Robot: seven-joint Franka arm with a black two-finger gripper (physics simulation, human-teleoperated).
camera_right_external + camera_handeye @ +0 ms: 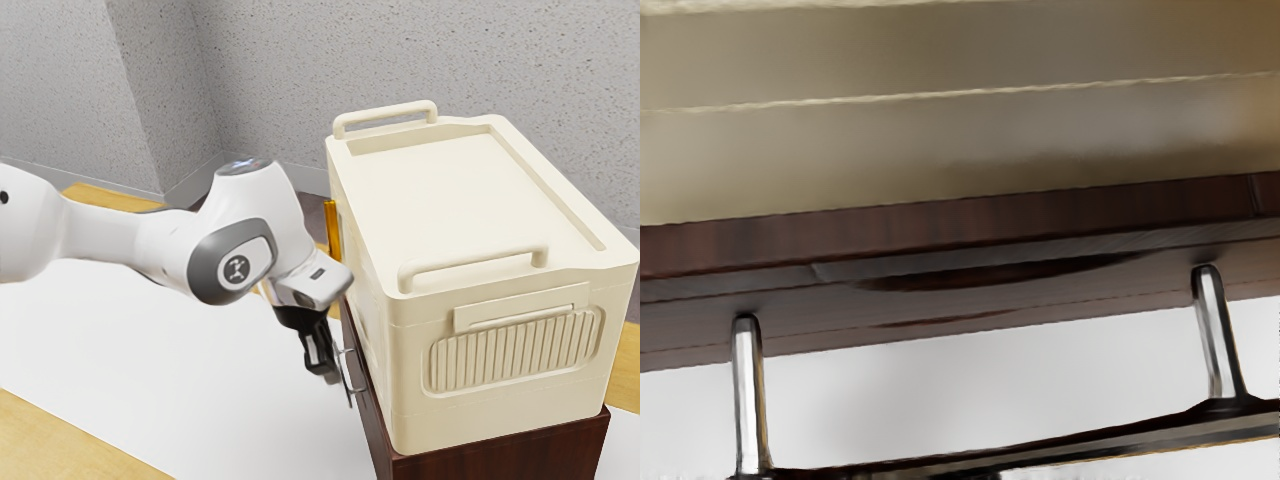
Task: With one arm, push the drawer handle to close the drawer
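Cream bin (415,400) sits on the dark wood cabinet (500,457), drawer handle (747,400) right by the hand (327,372), can't tell if that's spread or pinched.

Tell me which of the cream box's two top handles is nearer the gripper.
The near handle, above the ribbed panel; the far handle stands at the opposite end of the box.

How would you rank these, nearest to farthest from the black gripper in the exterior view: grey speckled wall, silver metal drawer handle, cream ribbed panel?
1. Drawer handle, beside the gripper.
2. Ribbed panel, on the box's end.
3. Speckled wall, in the background.
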